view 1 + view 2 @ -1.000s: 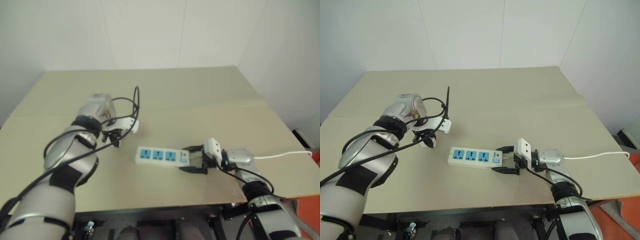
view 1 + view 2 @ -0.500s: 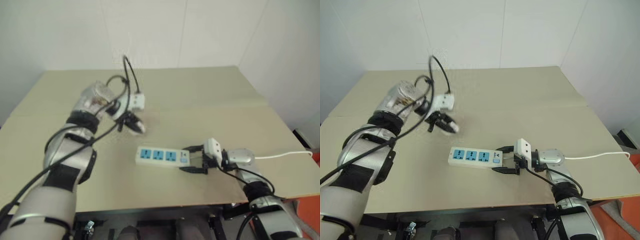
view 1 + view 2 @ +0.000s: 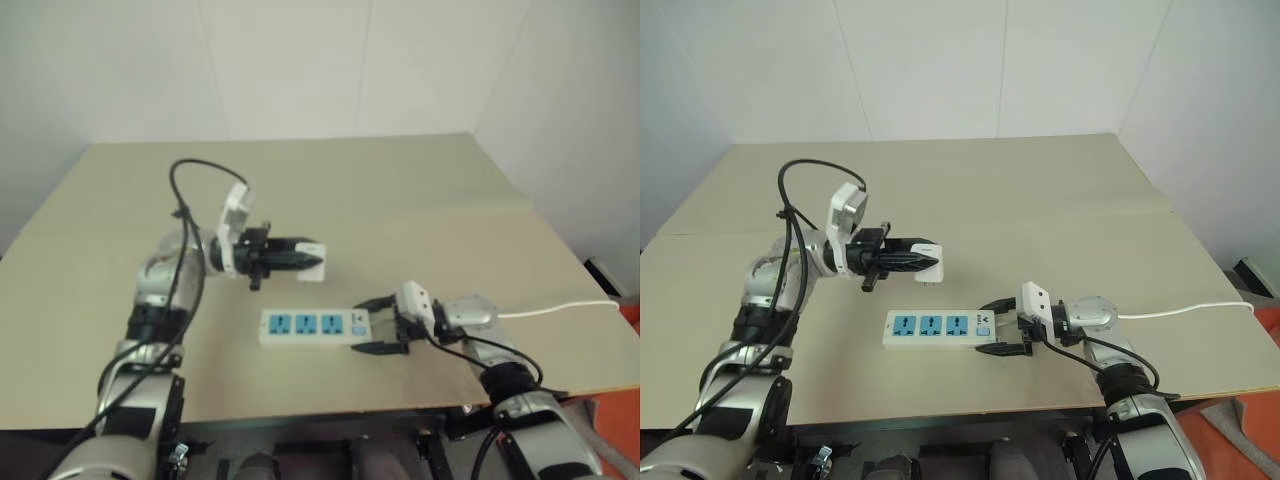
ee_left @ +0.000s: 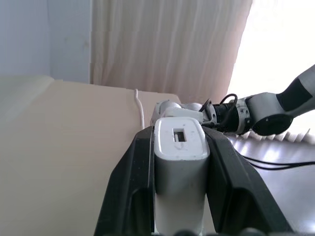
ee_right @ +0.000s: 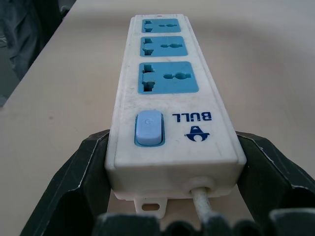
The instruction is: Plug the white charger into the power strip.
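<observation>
Between the black fingers of the left gripper [image 3: 923, 262] the white charger [image 3: 927, 260] is clamped, held level above the table [image 3: 1060, 190], a little beyond the power strip [image 3: 940, 328]. Its prongs look already turned down to the blue sockets, but it could still meet them crooked and slide off. At the near right, the right gripper [image 3: 998, 325] grasps the strip's switch end; a hard push might tip the free left end.
</observation>
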You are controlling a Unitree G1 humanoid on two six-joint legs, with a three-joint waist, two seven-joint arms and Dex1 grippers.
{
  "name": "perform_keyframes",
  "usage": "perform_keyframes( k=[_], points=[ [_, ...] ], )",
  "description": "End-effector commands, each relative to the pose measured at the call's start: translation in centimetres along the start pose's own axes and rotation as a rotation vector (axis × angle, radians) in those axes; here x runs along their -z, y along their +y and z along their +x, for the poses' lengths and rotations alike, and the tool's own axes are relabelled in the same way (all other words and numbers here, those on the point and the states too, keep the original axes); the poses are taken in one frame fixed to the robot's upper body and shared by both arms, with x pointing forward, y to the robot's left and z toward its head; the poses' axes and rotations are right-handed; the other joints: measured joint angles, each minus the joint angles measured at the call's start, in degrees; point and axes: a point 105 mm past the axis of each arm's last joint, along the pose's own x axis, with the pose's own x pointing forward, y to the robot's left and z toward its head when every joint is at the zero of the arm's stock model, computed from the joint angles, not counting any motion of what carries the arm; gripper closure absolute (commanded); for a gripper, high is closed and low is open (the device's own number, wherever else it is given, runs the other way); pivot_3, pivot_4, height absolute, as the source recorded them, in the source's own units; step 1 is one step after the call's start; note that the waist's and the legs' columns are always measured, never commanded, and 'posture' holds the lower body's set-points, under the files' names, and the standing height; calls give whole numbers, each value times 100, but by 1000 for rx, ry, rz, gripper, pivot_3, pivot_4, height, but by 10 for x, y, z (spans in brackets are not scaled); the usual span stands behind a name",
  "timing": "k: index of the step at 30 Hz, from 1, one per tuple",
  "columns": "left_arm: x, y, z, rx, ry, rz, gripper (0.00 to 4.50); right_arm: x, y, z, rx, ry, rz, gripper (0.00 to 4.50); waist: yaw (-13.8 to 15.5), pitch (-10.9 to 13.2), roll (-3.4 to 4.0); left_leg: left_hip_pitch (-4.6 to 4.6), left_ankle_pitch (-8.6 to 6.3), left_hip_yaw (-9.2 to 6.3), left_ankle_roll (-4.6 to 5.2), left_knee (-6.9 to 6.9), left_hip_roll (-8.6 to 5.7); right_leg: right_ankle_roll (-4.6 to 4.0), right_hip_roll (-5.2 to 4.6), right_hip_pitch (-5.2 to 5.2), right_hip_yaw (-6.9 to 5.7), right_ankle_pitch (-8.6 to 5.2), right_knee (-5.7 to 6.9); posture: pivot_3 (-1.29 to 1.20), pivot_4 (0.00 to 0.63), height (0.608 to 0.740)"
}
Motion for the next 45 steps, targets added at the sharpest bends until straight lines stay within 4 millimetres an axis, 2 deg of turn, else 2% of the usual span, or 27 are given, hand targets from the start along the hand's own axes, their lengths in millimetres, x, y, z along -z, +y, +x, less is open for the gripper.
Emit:
perform_keyframes(
  k=[1, 5, 13, 19, 26, 32, 35, 39, 45],
  points=[
    [-2, -14, 9, 54, -56, 42, 3483, 1, 12, 12, -66, 4, -3, 1086, 9, 0, 0, -1, 0, 0, 0, 0, 0, -1, 0, 0, -1, 0, 0, 0, 150, 740],
    [20, -20, 14, 70, -49, 29, 3483, 1, 17, 16, -76, 0, -5, 1086, 12, -1, -1, 5, 0, 1, 0, 0, 0, -3, 0, 4, 0, 2, 0, 0, 150, 740],
    [39, -27, 17, 72, -128, -32, 3483, -1, 19, 16, -69, -4, -4, 1086, 12, -2, -2, 8, 0, 3, 0, 0, 0, -2, 0, 7, 1, 1, -3, 0, 150, 740],
    [65, -33, 19, 74, -47, -15, 3483, 0, 19, 16, -59, -1, -5, 1086, 15, -2, -2, 9, 0, 4, 0, -1, -1, -3, 1, 9, 2, 0, -4, 0, 150, 740],
    [76, -33, 15, 42, -17, -8, 3483, 2, 20, 16, -61, 7, 6, 1086, 17, -2, -3, 9, 0, 3, 0, -1, -1, -2, 1, 9, 2, 0, -5, 0, 150, 740],
    [76, -30, 10, 11, -17, 0, 3483, 6, 20, 17, -64, 22, 22, 1086, 17, -3, -3, 9, 0, 3, 0, -1, 0, -1, 1, 9, 2, -1, -6, 0, 150, 740],
    [77, -29, 8, 9, -15, 0, 3483, 7, 20, 18, -61, 23, 24, 1086, 16, -3, -3, 9, 0, 3, 0, -1, 0, 32, 2, 10, 2, -21, -6, 0, 150, 740],
    [91, -27, 5, -4, 58, 14, 3483, 7, 20, 18, -56, 16, 23, 1086, 16, -8, -4, 11, 0, 3, 0, -1, 1, 35, 2, 11, 2, -22, -6, 0, 150, 740],
    [99, -22, 4, -33, 59, 8, 3483, 7, 19, 18, -57, 16, 21, 1086, 16, -28, -6, 39, 0, 4, 0, -5, 0, 38, 2, 43, 2, -25, -11, 0, 150, 740]
  ],
)
